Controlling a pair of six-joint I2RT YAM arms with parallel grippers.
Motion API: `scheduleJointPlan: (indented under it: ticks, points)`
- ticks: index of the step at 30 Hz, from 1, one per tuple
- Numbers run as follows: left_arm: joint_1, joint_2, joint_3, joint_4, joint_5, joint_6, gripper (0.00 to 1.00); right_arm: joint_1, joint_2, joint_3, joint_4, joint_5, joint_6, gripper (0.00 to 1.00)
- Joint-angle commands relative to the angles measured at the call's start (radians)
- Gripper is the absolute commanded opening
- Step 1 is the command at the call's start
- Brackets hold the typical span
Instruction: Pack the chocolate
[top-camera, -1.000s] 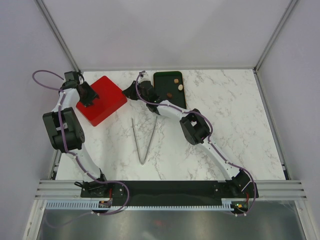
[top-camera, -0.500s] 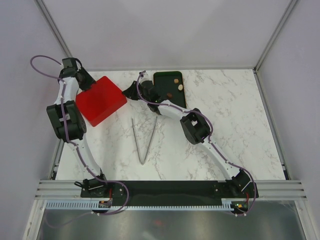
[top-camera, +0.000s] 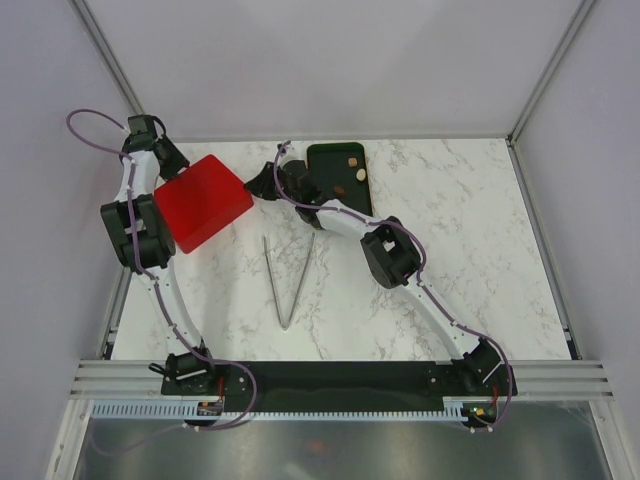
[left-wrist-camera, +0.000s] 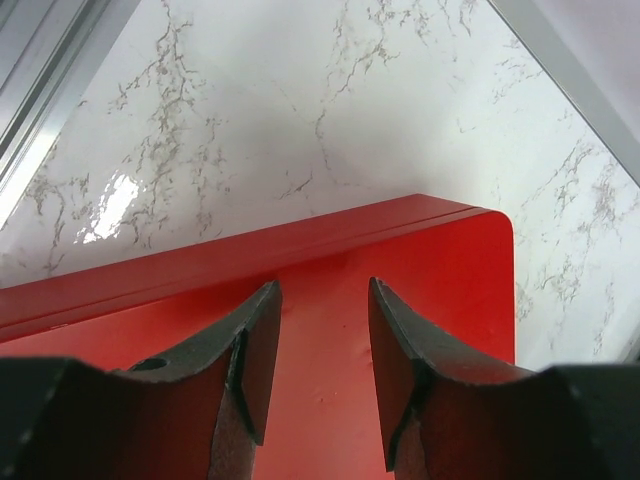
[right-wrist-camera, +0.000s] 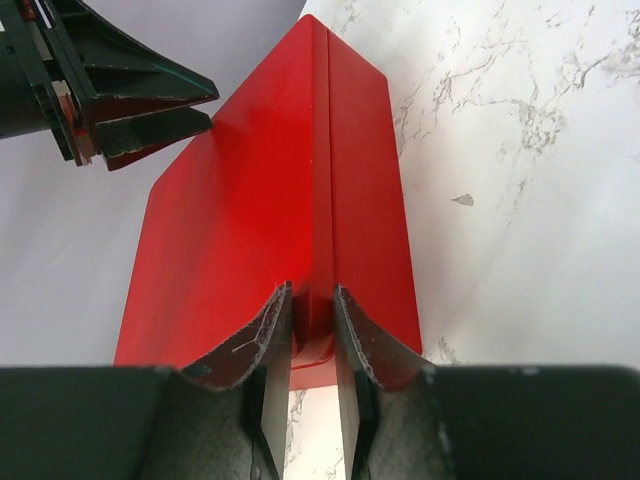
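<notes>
A shut red box (top-camera: 203, 201) lies at the back left of the marble table. My right gripper (right-wrist-camera: 312, 295) is shut on the box's near edge, at its right corner in the top view (top-camera: 258, 182). My left gripper (left-wrist-camera: 322, 290) hovers open over the red lid (left-wrist-camera: 440, 270) near its far-left corner (top-camera: 172, 160), with nothing between its fingers. Three pieces of chocolate, one tan (top-camera: 352, 160), one cream (top-camera: 361, 174) and one dark brown (top-camera: 340, 188), lie on a dark green tray (top-camera: 325, 160) behind my right arm.
Long metal tongs (top-camera: 287, 275) lie on the table in front of the box, their open ends pointing away from me. The enclosure's left wall and metal frame post (top-camera: 110, 60) stand close behind my left gripper.
My left gripper has moved away from over the middle of the red lid, drawn back to the box's far-left corner, and its jaws have narrowed. The right gripper keeps its hold.
</notes>
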Motion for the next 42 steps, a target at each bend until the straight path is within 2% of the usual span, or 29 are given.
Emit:
scheduleJointPlan:
  ticks: [1,5,6,8,9,12,17,21,24,28,29,31,32,36,38,41,42]
  points:
    - [0.006,0.001,-0.043,-0.114,-0.037,0.059,0.49,0.001,0.055,0.02,-0.115,-0.03,-0.052,0.29]
    - [0.0,-0.09,-0.057,-0.114,-0.008,0.065,0.49,-0.015,0.021,0.032,-0.116,-0.029,-0.064,0.38]
    - [0.0,-0.117,-0.067,-0.117,-0.002,0.066,0.5,-0.023,0.006,0.017,-0.116,-0.018,-0.071,0.46]
    - [-0.004,-0.197,-0.086,-0.116,0.006,0.066,0.5,-0.038,-0.055,-0.009,-0.116,0.001,-0.082,0.53]
    - [-0.007,-0.226,-0.119,-0.118,0.003,0.065,0.5,-0.045,-0.08,-0.044,-0.116,0.013,-0.091,0.61]
    - [-0.011,-0.338,-0.229,-0.114,-0.02,0.039,0.5,-0.068,-0.174,-0.107,-0.116,0.039,-0.131,0.72]
    - [-0.006,-0.482,-0.446,-0.078,-0.065,0.027,0.5,-0.091,-0.364,-0.251,-0.125,0.05,-0.167,0.75]
    - [-0.008,-0.509,-0.602,-0.026,-0.022,0.005,0.5,-0.091,-0.522,-0.455,-0.107,0.03,-0.196,0.73]
    - [-0.006,-0.512,-0.661,0.004,-0.023,-0.015,0.5,-0.091,-0.62,-0.517,-0.145,0.028,-0.213,0.72]
    - [-0.003,-0.504,-0.667,-0.006,0.01,-0.01,0.5,-0.091,-0.755,-0.598,-0.243,0.031,-0.243,0.72]
    - [-0.007,-0.541,-0.67,-0.004,0.033,-0.013,0.5,-0.091,-0.822,-0.647,-0.269,0.047,-0.257,0.74]
    - [-0.014,-0.59,-0.669,0.004,0.061,-0.001,0.5,-0.091,-0.93,-0.699,-0.311,0.08,-0.266,0.95]
    - [-0.024,-0.614,-0.664,0.007,0.078,0.01,0.5,-0.091,-0.971,-0.728,-0.332,0.099,-0.268,0.98]
    - [-0.125,-0.771,-0.643,0.004,0.193,0.08,0.54,-0.091,-1.188,-0.953,-0.403,0.198,-0.253,0.98]
    - [-0.199,-0.882,-0.655,0.008,0.214,0.089,0.59,-0.092,-1.322,-1.026,-0.455,0.281,-0.233,0.98]
    - [-0.305,-0.99,-0.704,0.008,0.215,0.089,0.59,-0.091,-1.476,-1.132,-0.538,0.367,-0.228,0.98]
    - [-0.339,-1.063,-0.759,0.046,0.383,0.103,0.99,-0.091,-1.505,-1.137,-0.605,0.387,-0.228,0.98]
